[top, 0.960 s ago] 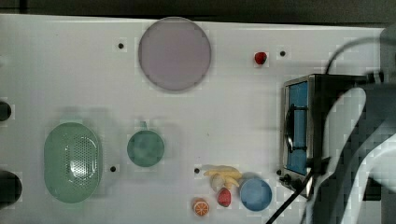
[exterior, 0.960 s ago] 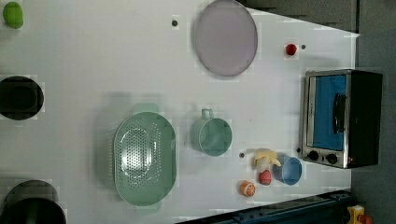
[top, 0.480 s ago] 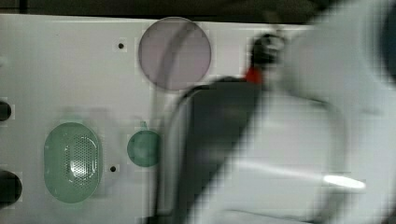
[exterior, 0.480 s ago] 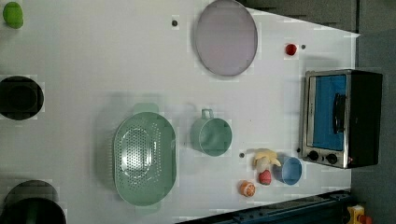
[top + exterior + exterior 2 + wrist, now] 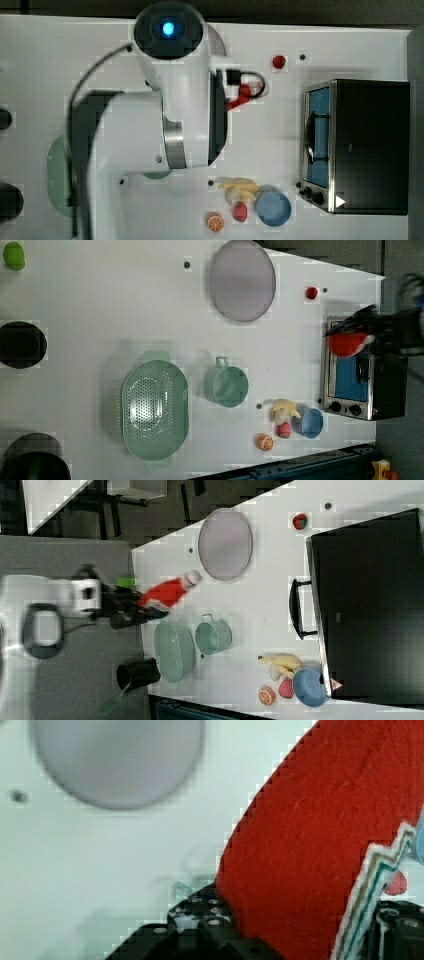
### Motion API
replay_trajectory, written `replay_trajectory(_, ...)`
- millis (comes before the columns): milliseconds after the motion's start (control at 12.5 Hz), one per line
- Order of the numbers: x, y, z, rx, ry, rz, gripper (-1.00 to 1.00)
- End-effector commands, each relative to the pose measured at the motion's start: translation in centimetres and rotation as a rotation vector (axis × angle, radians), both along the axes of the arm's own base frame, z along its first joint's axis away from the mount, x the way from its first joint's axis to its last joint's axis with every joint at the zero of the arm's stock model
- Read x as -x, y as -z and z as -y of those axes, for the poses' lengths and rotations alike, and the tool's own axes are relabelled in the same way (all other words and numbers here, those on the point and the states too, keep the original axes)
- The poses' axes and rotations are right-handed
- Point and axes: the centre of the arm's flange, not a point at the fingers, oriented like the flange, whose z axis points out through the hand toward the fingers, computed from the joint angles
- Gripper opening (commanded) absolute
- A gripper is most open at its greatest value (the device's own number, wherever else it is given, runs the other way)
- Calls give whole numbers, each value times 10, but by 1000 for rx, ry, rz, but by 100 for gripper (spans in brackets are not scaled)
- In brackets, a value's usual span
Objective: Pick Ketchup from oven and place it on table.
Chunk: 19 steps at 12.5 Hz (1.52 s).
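**Ketchup held in the air over the table, clear of the oven**

The gripper [image 5: 137, 607] is clamped on the Ketchup [image 5: 165, 594] — in the right view the red bottle sticks out of the black fingers, tilted, its white cap pointing toward the lilac plate [image 5: 225, 545]. The bottle hangs above the table [image 5: 260, 595], not resting on it. In the wrist view the Ketchup [image 5: 320, 845] looms large between the jaws, its red body and the edge of its white label close to the lens, with the plate [image 5: 117, 762] and the white table [image 5: 100, 865] below.

In the top view the white arm [image 5: 170, 100] crosses the middle of the scene; beside it a strip of the red bottle [image 5: 241, 96] shows next to a looping black cable, between the plate and the oven [image 5: 357, 145]. The oven stands at the top view's right, its blue-tinted glass door facing the middle of the table.

In the left view the bottle [image 5: 346, 343] appears as a red shape at the dark gripper [image 5: 372, 332], in front of the oven's [image 5: 361, 390] upper corner.

Near the oven's knobs sit a blue bowl [image 5: 273, 208], a banana [image 5: 240, 187], a small red fruit [image 5: 240, 211] and an orange slice [image 5: 215, 222]. A green colander [image 5: 155, 409] and a green cup [image 5: 227, 385] lie further along the table, well apart from the bottle.
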Motion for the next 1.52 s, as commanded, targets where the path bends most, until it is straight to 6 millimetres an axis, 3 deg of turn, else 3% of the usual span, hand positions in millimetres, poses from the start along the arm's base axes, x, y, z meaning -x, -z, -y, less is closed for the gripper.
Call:
replay_trajectory(80, 16, 51, 74, 11, 131, 10, 29)
replay_trajectory(560, 51, 189, 82, 24, 151, -15, 29)
replay_trajectory(880, 58, 250, 82, 32, 149, 70, 29)
replay_trajectory(960, 63, 262, 82, 34, 148, 68, 38)
replay_trajectory(1200, 62, 270, 81, 33, 148, 116, 100)
replay_trajectory(1360, 62, 259, 80, 31, 148, 110, 100)
replay_trajectory(1520, 56, 227, 78, 23, 149, 137, 100)
